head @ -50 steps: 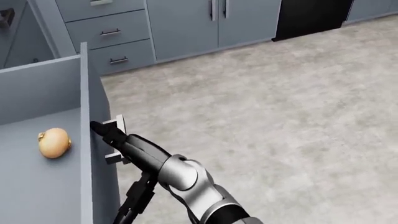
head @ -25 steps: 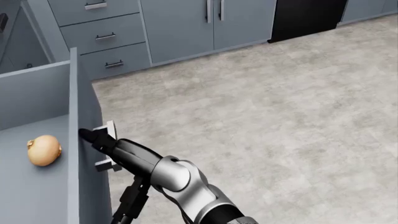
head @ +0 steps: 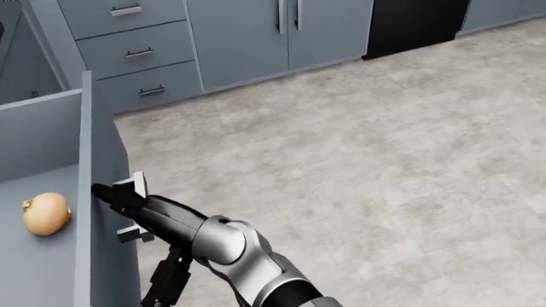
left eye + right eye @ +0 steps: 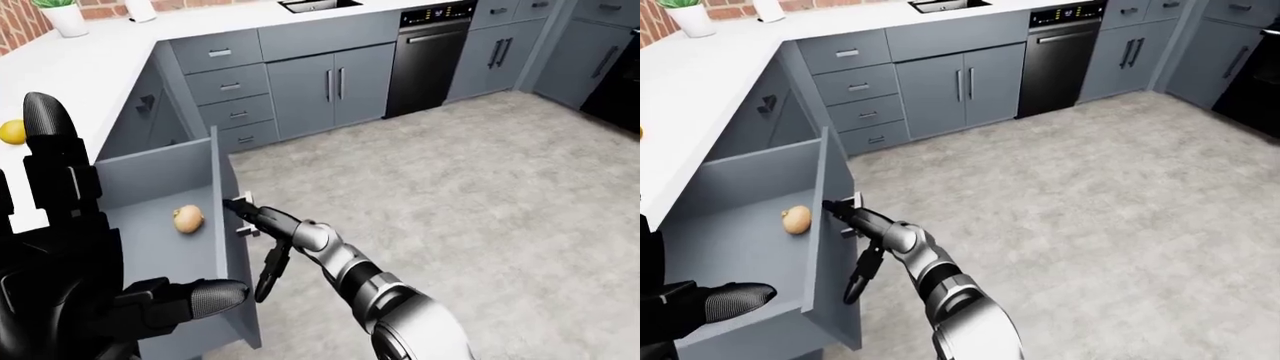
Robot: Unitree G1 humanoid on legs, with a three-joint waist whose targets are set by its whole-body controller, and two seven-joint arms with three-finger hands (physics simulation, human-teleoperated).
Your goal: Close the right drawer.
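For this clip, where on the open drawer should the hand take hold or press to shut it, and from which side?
Best at the drawer front, on or beside its handle, coming from the floor side, the view's right. The front panel is flat and upright, facing the floor, so a straight push toward the view's left should work. The right hand is already there.

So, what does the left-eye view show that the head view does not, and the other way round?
Only the left-eye view shows the robot's black left hand with open fingers, the white countertop, a yellow round fruit on it, and the black dishwasher's control panel. The head view adds nothing new; it only shows the scene closer. Both show the open grey drawer, the pale brown onion inside it, and the right hand at the silver drawer handle.
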